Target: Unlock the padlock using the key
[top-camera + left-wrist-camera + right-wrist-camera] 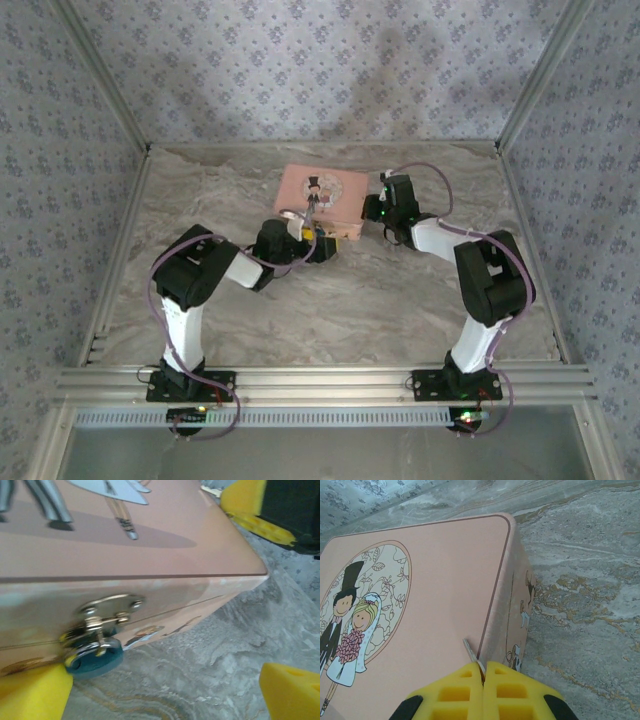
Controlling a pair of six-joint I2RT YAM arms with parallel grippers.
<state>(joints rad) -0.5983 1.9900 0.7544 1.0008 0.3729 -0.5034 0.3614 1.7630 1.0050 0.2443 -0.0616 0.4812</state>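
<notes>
Making out only part of the padlock (97, 659): a small dark-blue body, blurred, hanging under the silver hasp (107, 611) on the front wall of the pink tin (150, 545), its lower left corner meeting a yellow finger (30, 692); barely telling its shackle from the hasp. Seeing the lid (435, 595) lying closed, so getting no look at any contents. Spreading the left gripper (165, 692) wide, gripping nothing, facing the tin's front wall above the marble table (215, 655). Clenching the right gripper (483, 669) on the key (469, 651), with just a thin silver tip poking out by the lid's edge, the rest lying buried between the pads.
</notes>
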